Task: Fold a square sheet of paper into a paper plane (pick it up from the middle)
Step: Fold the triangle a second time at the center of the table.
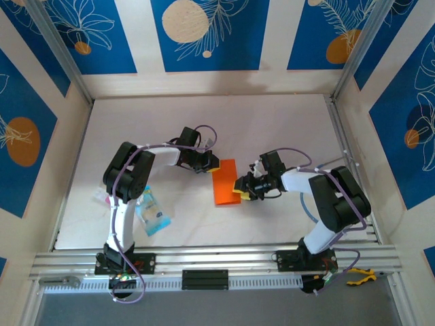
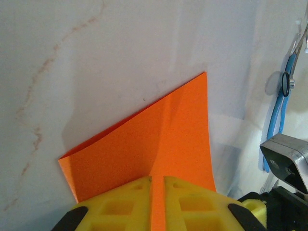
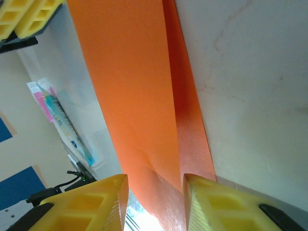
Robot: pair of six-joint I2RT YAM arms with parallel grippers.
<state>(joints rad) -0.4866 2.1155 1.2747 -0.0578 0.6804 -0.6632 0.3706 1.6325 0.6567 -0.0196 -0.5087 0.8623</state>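
Observation:
The square sheet of paper (image 1: 224, 182) is bright orange and folded over on itself into a narrow strip at the table's middle. My left gripper (image 1: 209, 165) is at its far end. In the left wrist view, the yellow jaws of the left gripper (image 2: 158, 202) are slightly open over the sheet of paper (image 2: 159, 130), which fans out beyond them with one flap lifted. My right gripper (image 1: 241, 189) is at the near right corner. In the right wrist view, the right gripper (image 3: 155, 202) stands open astride the strip of paper (image 3: 139, 96), with a gap on its left side.
A small blue and clear plastic packet (image 1: 152, 214) lies by the left arm's base, also seen as the packet (image 3: 67, 130) in the right wrist view. White tabletop (image 1: 285, 129) stretches behind and to the right. An aluminium rail (image 1: 224, 258) runs along the near edge.

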